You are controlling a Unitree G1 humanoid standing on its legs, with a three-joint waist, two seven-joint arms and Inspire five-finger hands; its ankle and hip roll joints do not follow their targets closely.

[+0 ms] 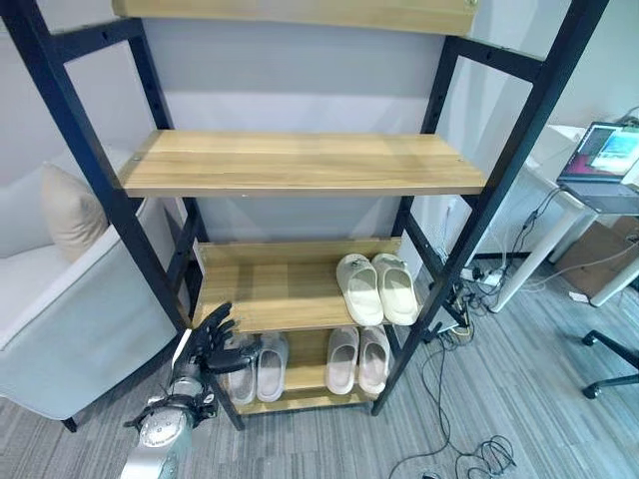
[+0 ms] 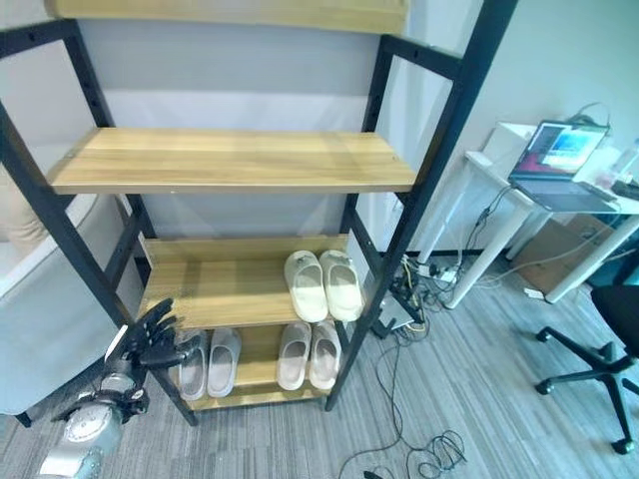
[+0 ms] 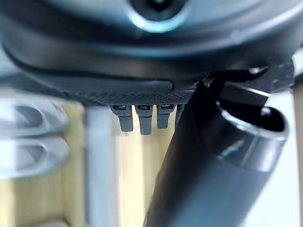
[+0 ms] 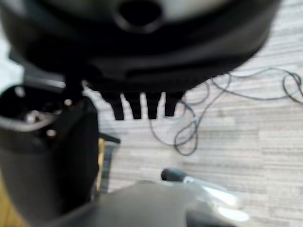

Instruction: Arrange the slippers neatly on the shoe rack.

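Left hand: dark, fingers spread, empty, in front of grey foam slippers on black-framed wooden shoe rack bottom shelf. White slipper pair beside, cream pair above. Advice: nudge gently, toes aligned. Right hand: fingers straight.

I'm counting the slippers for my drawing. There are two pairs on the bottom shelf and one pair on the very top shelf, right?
Not quite. The two pairs on the bottom shelf are right: grey slippers and white slippers. But the cream slippers sit on the shelf just above the bottom one, not the top. The left eye view shows this.
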